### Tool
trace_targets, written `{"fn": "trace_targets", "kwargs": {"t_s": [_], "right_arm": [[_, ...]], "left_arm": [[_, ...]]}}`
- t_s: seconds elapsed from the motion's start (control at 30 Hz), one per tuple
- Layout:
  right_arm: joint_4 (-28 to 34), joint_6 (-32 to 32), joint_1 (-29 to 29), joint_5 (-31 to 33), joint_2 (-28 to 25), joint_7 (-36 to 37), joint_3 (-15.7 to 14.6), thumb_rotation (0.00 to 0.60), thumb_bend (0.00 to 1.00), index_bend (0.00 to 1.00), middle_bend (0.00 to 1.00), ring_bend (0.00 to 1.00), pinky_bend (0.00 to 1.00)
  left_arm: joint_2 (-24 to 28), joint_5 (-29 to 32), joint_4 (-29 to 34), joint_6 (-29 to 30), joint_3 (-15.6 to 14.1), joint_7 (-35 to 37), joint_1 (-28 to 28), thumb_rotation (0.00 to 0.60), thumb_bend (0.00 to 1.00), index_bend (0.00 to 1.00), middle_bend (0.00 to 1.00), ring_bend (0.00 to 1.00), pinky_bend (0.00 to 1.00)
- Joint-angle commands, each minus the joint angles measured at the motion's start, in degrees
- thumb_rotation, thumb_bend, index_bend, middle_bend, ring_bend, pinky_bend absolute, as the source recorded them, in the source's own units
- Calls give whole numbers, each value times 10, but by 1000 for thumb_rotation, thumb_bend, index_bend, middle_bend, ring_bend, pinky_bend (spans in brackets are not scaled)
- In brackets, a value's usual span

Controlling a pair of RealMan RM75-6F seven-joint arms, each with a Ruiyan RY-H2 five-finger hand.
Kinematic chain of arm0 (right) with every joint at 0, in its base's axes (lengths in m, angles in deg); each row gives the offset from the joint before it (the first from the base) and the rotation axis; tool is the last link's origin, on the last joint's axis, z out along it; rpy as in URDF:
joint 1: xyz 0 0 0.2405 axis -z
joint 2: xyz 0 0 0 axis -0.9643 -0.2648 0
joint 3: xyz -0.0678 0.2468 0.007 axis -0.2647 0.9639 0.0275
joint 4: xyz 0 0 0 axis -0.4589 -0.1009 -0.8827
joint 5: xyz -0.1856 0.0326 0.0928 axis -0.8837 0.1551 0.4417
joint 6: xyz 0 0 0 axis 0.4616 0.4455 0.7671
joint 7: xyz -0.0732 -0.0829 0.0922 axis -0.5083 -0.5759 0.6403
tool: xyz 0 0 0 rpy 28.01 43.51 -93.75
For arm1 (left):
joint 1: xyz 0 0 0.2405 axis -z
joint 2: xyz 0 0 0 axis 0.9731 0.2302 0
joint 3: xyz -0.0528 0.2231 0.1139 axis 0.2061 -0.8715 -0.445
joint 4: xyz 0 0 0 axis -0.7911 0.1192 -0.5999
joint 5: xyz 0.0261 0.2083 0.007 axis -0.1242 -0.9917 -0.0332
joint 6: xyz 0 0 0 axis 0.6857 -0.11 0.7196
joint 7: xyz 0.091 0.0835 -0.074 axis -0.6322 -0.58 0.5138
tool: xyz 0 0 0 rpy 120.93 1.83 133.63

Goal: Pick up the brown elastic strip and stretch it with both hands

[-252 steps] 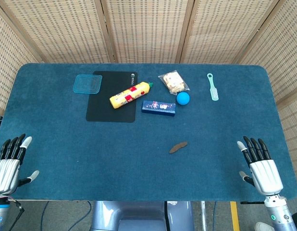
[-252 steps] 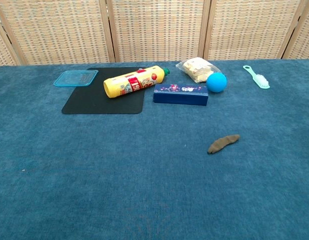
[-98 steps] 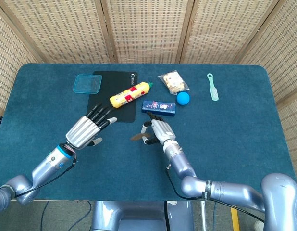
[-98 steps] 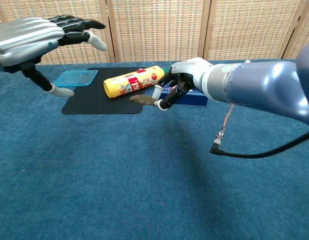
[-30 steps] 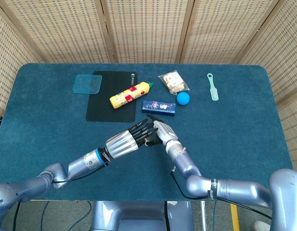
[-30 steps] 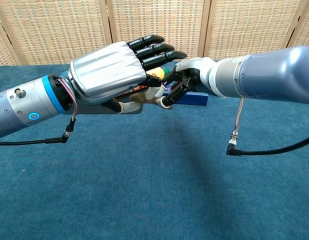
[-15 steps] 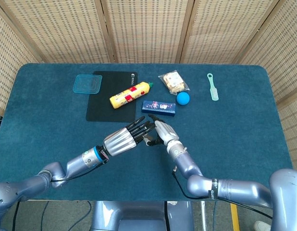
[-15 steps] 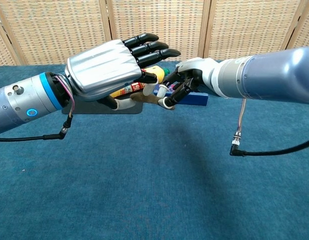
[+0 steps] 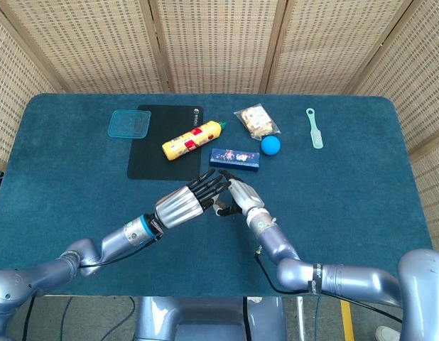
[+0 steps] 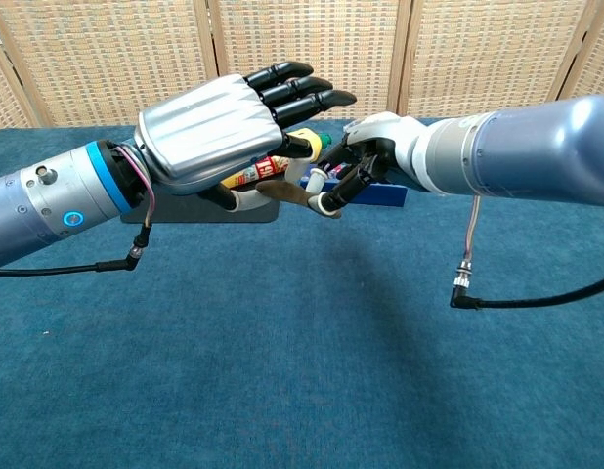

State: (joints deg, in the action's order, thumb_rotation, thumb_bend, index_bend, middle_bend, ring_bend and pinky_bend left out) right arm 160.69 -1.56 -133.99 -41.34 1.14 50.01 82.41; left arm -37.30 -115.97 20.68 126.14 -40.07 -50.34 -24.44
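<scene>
My two hands meet above the blue table (image 9: 347, 213), near its middle. My left hand (image 10: 219, 127) is raised with its dark fingers (image 10: 302, 86) stretched out almost straight and close together; its thumb curls under to one end of the brown elastic strip (image 10: 290, 193), and I cannot tell whether that end is truly pinched. My right hand (image 10: 372, 154) has its fingers bent inward and pinches the other end of the strip between thumb and a fingertip. The strip hangs in the air between the two hands, clear of the cloth. Beyond them lie a dark blue box (image 9: 235, 158), a yellow bottle (image 9: 192, 139) on a black mat (image 9: 152, 160), a blue ball (image 9: 271, 145), and a clear snack bag (image 9: 256, 121). Farther out, a teal lid (image 9: 129, 123) and a green brush (image 9: 315, 128).
</scene>
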Motion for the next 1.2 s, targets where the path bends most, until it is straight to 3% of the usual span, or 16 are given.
{"fn": "trace_targets", "kwargs": {"t_s": [0.03, 0.63, 1.0, 1.2], "right_arm": [[2, 1, 0, -1, -1, 1, -1, 600, 569, 758, 82, 0, 0], [3, 1, -1, -2, -2, 6, -5, 600, 570, 759, 82, 0, 0], [-1, -4, 1, -5, -4, 13, -7, 600, 569, 759, 82, 0, 0], [-3, -6, 2, -6, -5, 16, -8, 600, 570, 759, 82, 0, 0]], "left_arm": [[-2, 2, 0, 1, -1, 2, 0, 600, 332, 516, 0, 0, 0], [-11, 12, 2, 3, -7, 20, 3, 600, 333, 509, 0, 0, 0], [-19, 13, -2, 2, -9, 15, 6, 600, 344, 565, 0, 0, 0], [-20, 14, -5, 3, -9, 14, 8, 600, 437, 606, 0, 0, 0]]}}
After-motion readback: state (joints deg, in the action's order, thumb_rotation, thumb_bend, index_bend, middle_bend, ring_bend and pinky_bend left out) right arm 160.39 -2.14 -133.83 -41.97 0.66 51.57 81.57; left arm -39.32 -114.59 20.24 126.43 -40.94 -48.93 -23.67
